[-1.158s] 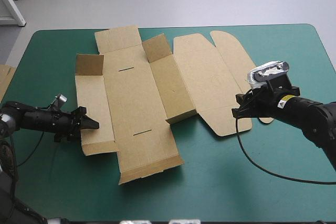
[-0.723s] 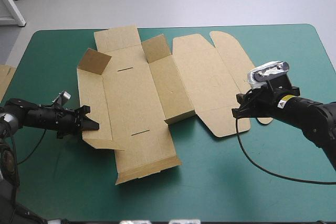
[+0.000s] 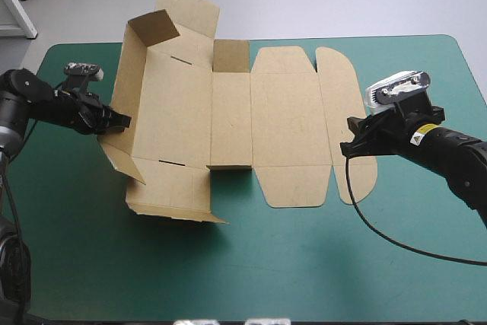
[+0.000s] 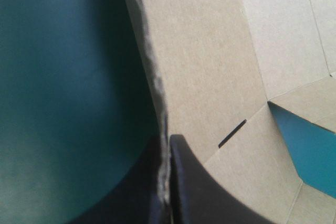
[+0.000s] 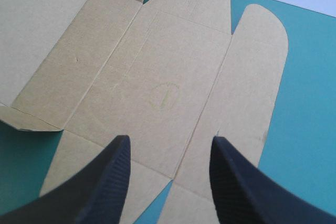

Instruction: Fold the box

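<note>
Brown box (image 3: 228,127) lies across the left and middle of the teal-green cover (image 3: 319,264). Its right-hand lid panels and rounded flap are flat on the table, while its left wall is tipped up off the surface. At the far end of that wall a small flap is bent inward. The left gripper (image 3: 114,121) comes in from the left and grips the outer edge of the raised wall. The high view hardly shows the pinch. The left wrist view does: the board's (image 4: 210,66) ragged edge sits between the black fingers of the gripper (image 4: 167,140), which are all but closed on it, with a dark slot (image 4: 232,133) just ahead. The right gripper (image 3: 351,146) is at the box's right edge. Its own view shows the gripper (image 5: 170,142) with fingers spread wide over the flat lid (image 5: 157,77), grasping nothing; they do not touch the board.
</note>
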Tool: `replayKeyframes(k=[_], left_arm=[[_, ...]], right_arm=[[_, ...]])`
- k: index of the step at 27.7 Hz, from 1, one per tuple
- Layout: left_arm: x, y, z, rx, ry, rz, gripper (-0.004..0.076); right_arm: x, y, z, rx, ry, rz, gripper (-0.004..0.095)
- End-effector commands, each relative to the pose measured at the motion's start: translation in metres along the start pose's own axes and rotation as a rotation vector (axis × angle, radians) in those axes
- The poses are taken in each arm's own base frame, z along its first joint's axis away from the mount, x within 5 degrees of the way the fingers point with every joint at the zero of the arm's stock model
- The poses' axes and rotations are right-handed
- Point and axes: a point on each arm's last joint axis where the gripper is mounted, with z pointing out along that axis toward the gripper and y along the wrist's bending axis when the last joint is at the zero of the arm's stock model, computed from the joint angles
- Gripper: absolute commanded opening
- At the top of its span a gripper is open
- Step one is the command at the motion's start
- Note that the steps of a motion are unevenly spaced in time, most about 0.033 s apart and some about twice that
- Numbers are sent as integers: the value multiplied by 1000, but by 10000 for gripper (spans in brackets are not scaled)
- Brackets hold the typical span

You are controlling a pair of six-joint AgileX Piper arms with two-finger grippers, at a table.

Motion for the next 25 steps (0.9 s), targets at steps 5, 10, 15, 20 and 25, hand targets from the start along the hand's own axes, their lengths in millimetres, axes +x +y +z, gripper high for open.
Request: replayKeyframes(k=[5, 10, 15, 20, 25], left_arm=[[-46, -52, -62, -190, -196, 287, -10], [-57, -73, -63, -306, -200, 467, -10], [-78, -95, -57, -389, -287, 624, -8], [-96, -115, -51, -393, -316, 806, -8], [-108, -138, -42, -410, -387, 988, -8]], right_arm=[[-17, -2, -13, 27, -115, -12, 439], [-15, -2, -13, 21, -100, -9, 438], [-16, -1, -15, 15, -85, -8, 439], [-24, 0, -23, 12, -100, -13, 438], [-30, 0, -30, 12, -108, -22, 439]])
